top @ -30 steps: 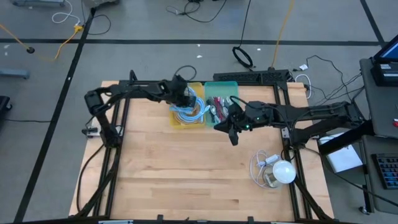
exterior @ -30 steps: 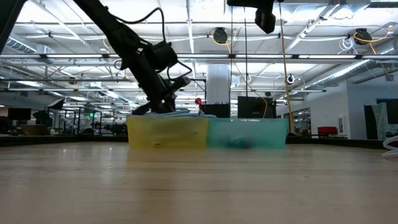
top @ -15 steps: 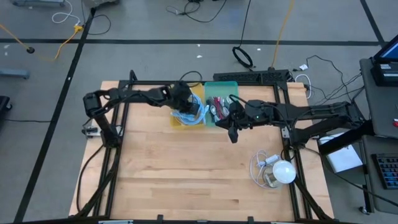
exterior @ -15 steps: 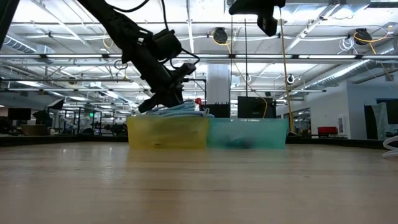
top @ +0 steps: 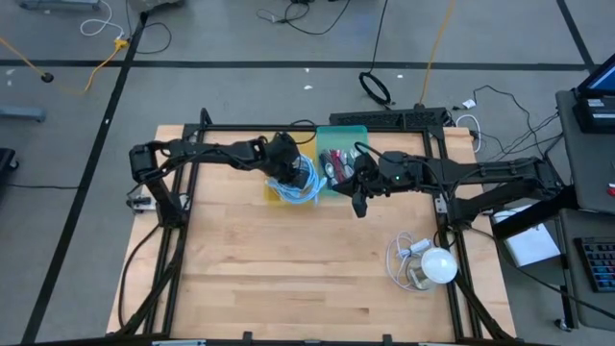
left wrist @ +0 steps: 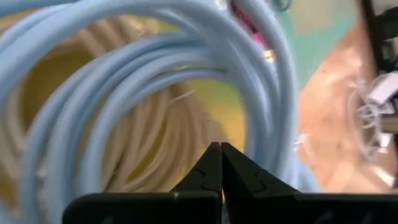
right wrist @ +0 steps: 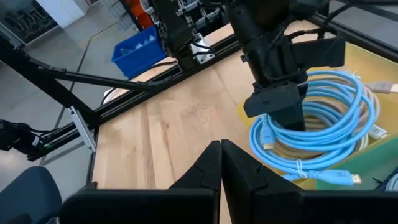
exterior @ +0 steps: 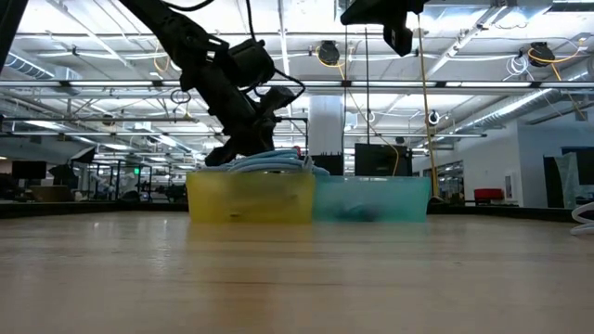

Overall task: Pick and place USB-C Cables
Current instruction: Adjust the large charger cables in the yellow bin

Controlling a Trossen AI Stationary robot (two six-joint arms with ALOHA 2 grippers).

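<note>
1. Left gripper (top: 285, 171): fingertips pressed together, positioned over the translucent yellow plastic bin (exterior: 251, 197) at the table's 12 o'clock.
2. Light blue coiled USB-C cable (right wrist: 323, 118): sits atop beige coils in that bin, rising above its rim.
3. Right gripper (top: 357, 197): fingers together, empty, beside the translucent teal plastic bin (exterior: 371, 199).

Two bins stood side by side at the far middle of the desk (top: 288, 269), the left bin (top: 276, 191) touching the right bin (top: 338, 137). A coiled cable (top: 298, 181) lay in the left bin, heaped above its rim. A bulb cord (top: 423, 261) lay well apart, near the desk's right front corner
</note>
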